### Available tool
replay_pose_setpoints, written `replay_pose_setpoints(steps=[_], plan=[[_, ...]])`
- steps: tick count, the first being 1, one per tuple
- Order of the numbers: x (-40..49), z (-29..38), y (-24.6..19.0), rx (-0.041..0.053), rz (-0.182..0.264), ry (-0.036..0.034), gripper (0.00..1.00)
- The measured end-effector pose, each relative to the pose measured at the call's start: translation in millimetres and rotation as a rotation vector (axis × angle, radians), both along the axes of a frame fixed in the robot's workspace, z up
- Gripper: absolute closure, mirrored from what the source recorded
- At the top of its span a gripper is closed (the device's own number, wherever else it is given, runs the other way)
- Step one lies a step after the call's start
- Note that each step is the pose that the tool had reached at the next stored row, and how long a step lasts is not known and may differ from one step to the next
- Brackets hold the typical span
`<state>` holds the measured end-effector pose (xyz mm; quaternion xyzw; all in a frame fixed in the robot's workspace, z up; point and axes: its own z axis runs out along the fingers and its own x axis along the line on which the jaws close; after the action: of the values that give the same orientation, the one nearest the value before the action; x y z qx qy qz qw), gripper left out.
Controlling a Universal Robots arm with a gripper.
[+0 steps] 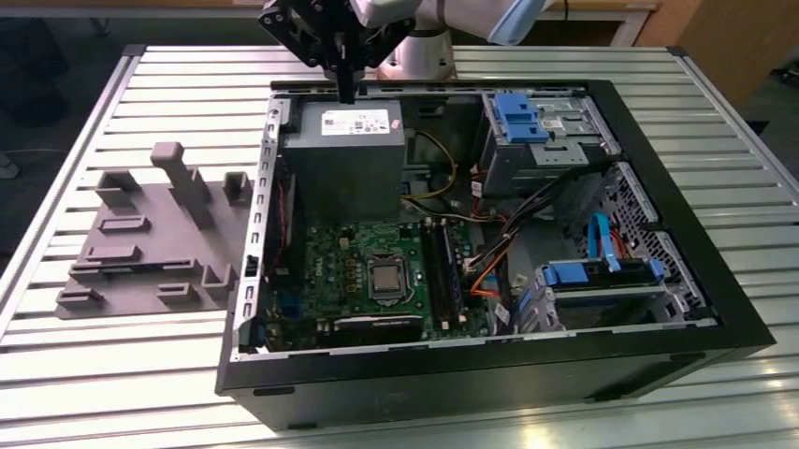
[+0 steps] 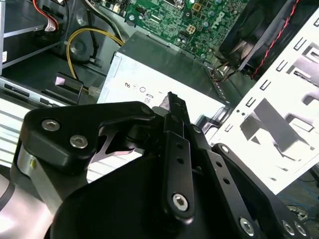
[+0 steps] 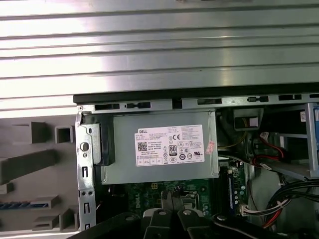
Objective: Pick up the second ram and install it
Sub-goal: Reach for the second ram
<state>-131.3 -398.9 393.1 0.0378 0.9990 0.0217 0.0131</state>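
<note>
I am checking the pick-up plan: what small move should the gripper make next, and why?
Probably shift toward the grey fixture plate, on the exterior view's left. The gripper hangs above the power supply, shut and empty, and a blue strip, likely the second ram, lies in a fixture slot in the first wrist view.

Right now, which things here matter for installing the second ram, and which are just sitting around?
Job: gripper; second ram, apparently the blue strip in the fixture plate; motherboard.
Just there: power supply; blue drive brackets; fan.
</note>
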Motion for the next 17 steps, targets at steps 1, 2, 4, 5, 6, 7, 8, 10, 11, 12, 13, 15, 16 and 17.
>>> replay_pose_setpoints(steps=[1,2,4,5,6,7,8,10,11,12,13,15,16,17], plan=[[-0.5,0.0,0.0,0.0,0.0,0.0,0.89],[-1.0,0.0,0.0,0.0,0.0,0.0,0.89],[-2.0,-0.1,0.0,0.0,0.0,0.0,0.89],[-2.6,-0.1,0.0,0.0,0.0,0.0,0.89],[-3.1,-0.1,0.0,0.0,0.0,0.0,0.89],[-3.6,-0.1,0.0,0.0,0.0,0.0,0.89],[-4.2,-0.1,0.0,0.0,0.0,0.0,0.89],[-5.4,-0.2,0.0,0.0,0.0,0.0,0.89],[-5.9,-0.2,0.0,0.0,0.0,0.0,0.89],[-6.5,-0.2,0.0,0.0,0.0,0.0,0.89],[-7.2,-0.2,0.0,0.0,0.0,0.0,0.89],[-8.4,-0.3,0.0,-0.0001,0.0,0.0,0.89],[-9.1,-0.3,0.0,0.0,0.0,0.0,0.89],[-9.8,-0.3,0.0,0.0,0.0,0.0,0.89]])
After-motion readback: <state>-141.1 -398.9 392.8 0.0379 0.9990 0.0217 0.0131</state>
